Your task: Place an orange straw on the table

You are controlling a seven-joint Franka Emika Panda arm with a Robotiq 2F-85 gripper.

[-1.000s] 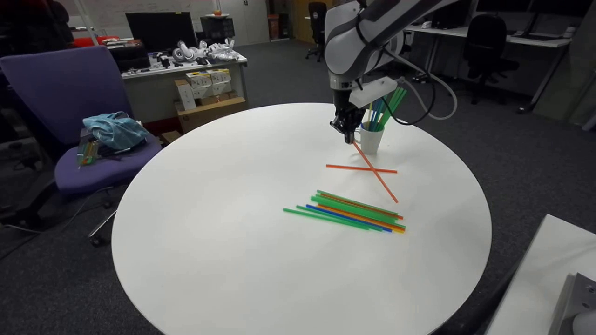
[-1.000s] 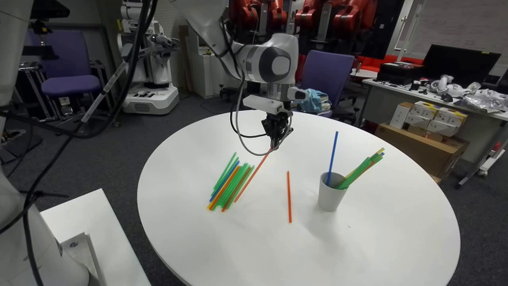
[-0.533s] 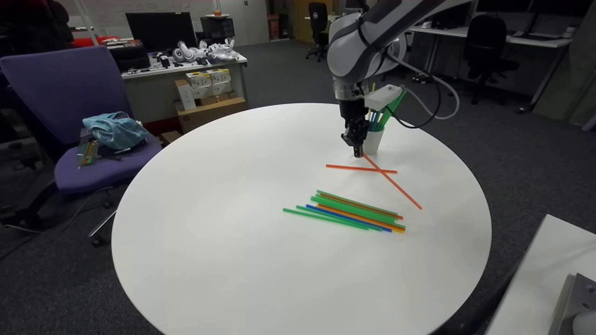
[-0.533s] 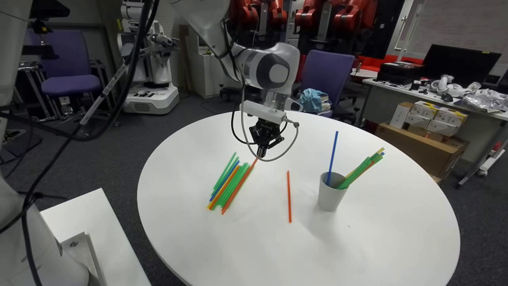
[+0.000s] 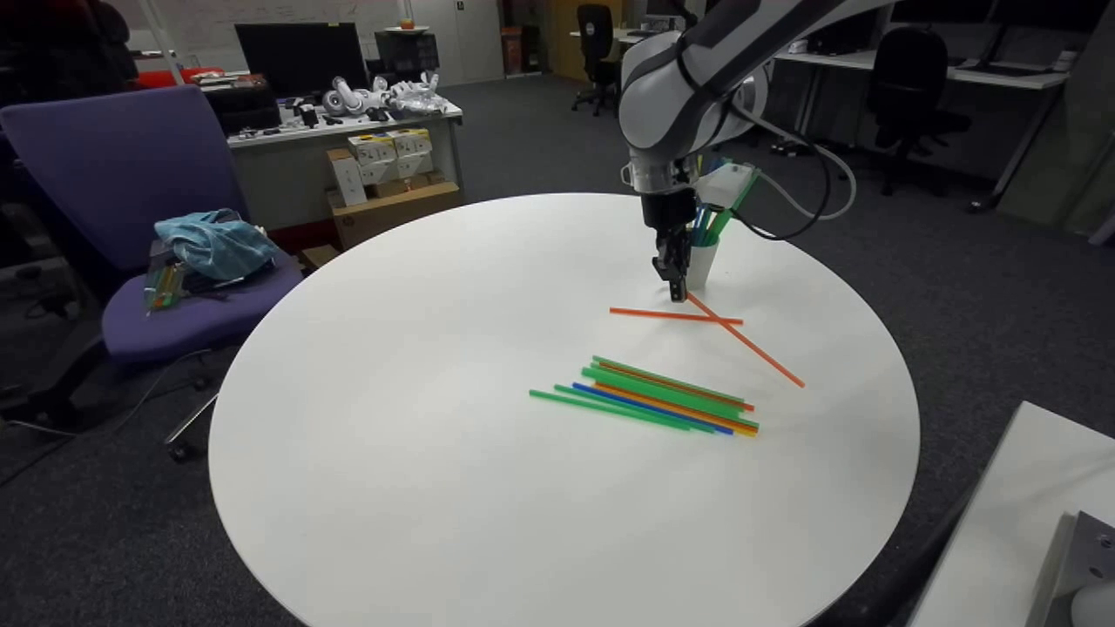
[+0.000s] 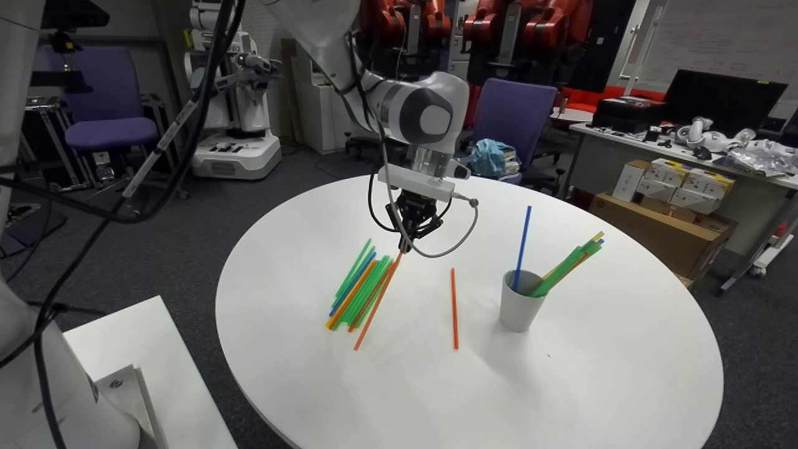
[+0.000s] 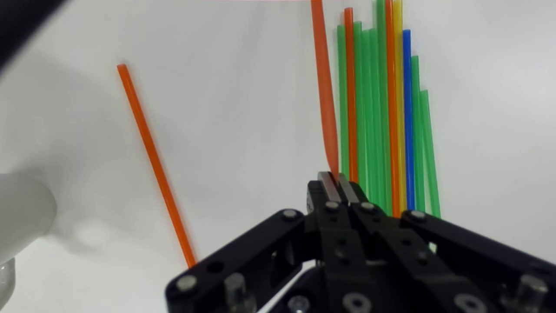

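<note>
My gripper (image 5: 678,294) is shut on one end of an orange straw (image 5: 758,353), low over the table (image 5: 392,453). The straw's pinched end is between the fingertips in the wrist view (image 7: 334,178), and its far end runs out of that view. In an exterior view the held orange straw (image 6: 378,302) slants beside the bundle of straws; whether its free end touches the table I cannot tell. A second orange straw (image 6: 454,308) lies flat and alone on the table, between the bundle and the cup; it also shows in the wrist view (image 7: 154,156).
A bundle of green, orange, yellow and blue straws (image 6: 361,293) lies on the table close to the held straw. A white cup (image 6: 520,308) with several straws stands upright near the lone orange straw. A purple chair (image 5: 131,174) stands beyond the table.
My gripper has moved down towards the table with the orange straw still held. The straw's free end has swung past the bundle's end. The lone straw, bundle and cup have not moved.
</note>
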